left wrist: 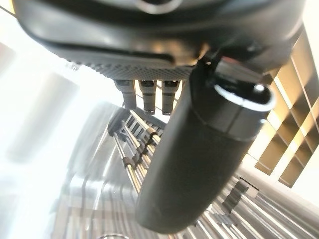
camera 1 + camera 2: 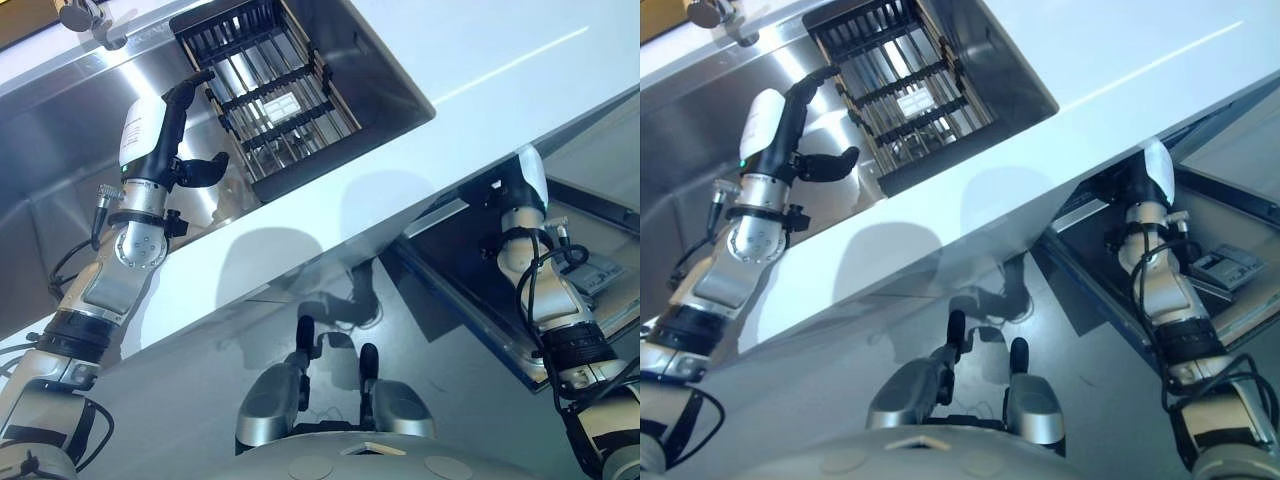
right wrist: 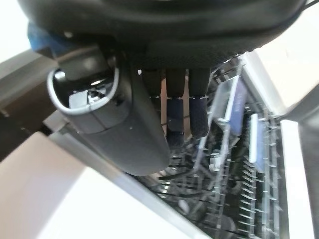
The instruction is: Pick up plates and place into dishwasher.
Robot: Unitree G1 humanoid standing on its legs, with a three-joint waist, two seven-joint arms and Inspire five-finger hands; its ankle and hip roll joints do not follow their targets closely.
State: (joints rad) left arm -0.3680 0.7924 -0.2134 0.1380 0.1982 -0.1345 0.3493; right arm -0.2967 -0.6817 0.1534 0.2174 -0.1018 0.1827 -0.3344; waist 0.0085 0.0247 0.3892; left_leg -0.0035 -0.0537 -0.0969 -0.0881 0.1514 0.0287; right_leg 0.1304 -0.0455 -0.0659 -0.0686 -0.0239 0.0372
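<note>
A black dish rack [image 2: 270, 90] with metal rods stands in the steel sink [image 2: 60, 130]. My left hand [image 2: 160, 150] hovers over the sink just left of the rack, open, fingers straight toward the rack's corner, thumb spread, holding nothing. In its wrist view the rack's rods [image 1: 130, 149] lie past the fingers [image 1: 149, 92]. I cannot make out a plate for certain; a pale patch [image 2: 285, 105] shows inside the rack. My right hand [image 2: 527, 180] reaches under the counter's edge over the dishwasher rack [image 3: 249, 159], fingers [image 3: 197, 109] curled closed and empty.
A white countertop [image 2: 500, 70] runs diagonally between the sink and the dishwasher. The dishwasher's pulled-out door [image 2: 470, 300] lies low at the right. A faucet [image 2: 90, 15] stands at the sink's far edge.
</note>
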